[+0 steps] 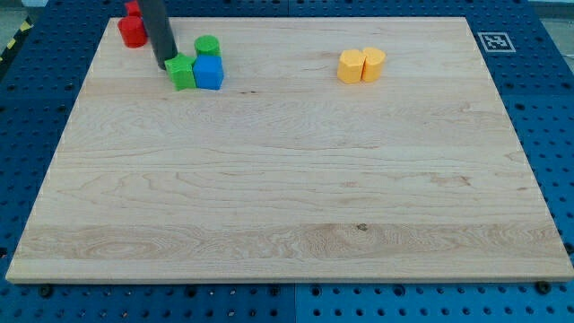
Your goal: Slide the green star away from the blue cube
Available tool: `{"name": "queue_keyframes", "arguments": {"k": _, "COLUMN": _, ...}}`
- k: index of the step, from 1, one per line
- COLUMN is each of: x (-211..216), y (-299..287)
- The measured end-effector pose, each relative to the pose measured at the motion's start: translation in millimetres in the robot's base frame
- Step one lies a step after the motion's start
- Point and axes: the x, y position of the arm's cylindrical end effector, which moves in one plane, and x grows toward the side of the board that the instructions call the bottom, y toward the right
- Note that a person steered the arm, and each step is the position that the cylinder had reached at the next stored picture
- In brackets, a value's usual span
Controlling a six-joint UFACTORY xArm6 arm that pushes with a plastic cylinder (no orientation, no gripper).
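The green star lies near the view's top left of the wooden board. It touches the left side of the blue cube. A green cylinder stands just above the blue cube, touching it. My tip is at the upper left edge of the green star, touching or nearly touching it. The dark rod rises from there toward the view's top.
Two red blocks sit at the view's top left corner, partly behind the rod. Two yellow blocks lie side by side at the top, right of centre. A printed marker sits off the board's top right corner.
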Motion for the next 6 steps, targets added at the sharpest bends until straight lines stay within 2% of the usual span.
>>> {"name": "queue_keyframes", "arguments": {"k": 3, "x": 5.0, "y": 50.0}}
{"name": "queue_keyframes", "arguments": {"k": 6, "x": 158.3, "y": 54.1}}
